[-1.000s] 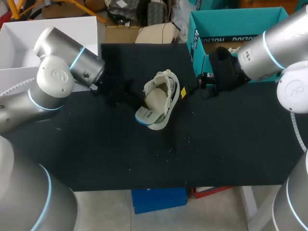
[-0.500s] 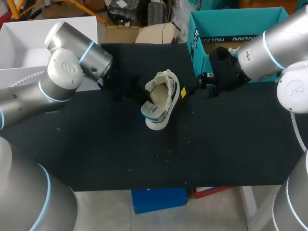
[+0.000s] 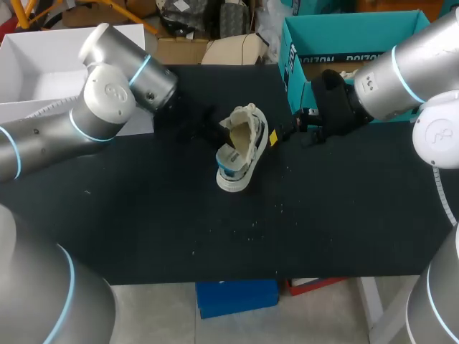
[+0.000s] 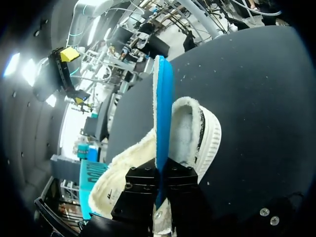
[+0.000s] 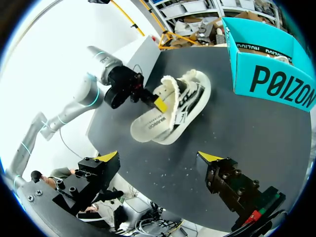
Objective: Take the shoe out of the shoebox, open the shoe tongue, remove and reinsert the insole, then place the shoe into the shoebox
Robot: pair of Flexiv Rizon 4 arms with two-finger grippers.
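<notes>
Black table point(image 3: 179, 236) filled mid-frame; teal shoebox point(image 3: 358, 32) sat upper right; white shoe point(image 3: 244, 143) lay at table centre, outside the box; left gripper point(image 4: 160, 174) pinched blue insole point(image 4: 163, 108) edge-on over shoe; right gripper point(image 5: 159, 158) hung spread wide, right of shoe.

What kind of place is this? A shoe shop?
Probably a robot lab, not a shop: a left arm and right arm at a black table, left fingers pinching a shoe's insole, a shoebox nearby.
</notes>
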